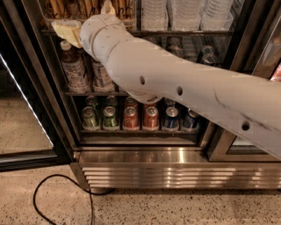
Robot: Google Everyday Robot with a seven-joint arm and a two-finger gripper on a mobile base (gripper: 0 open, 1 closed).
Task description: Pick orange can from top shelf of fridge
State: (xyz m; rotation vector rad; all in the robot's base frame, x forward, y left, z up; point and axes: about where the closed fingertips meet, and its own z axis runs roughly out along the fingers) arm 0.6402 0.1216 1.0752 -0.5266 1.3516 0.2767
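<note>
My gripper is at the upper left of the fridge, level with the front rail of the top shelf. It is open, with one cream finger pointing left and the other pointing up, and nothing is held. My white arm crosses the fridge front from the right and hides much of the middle rack. I see no orange can; it is hidden or out of view. Brown containers stand on the top shelf just behind the gripper.
Stacked clear cups fill the top shelf's right side. White-capped bottles stand on the middle rack at left. Green, red and blue cans line the lower rack. The open glass door is at left. A black cable lies on the floor.
</note>
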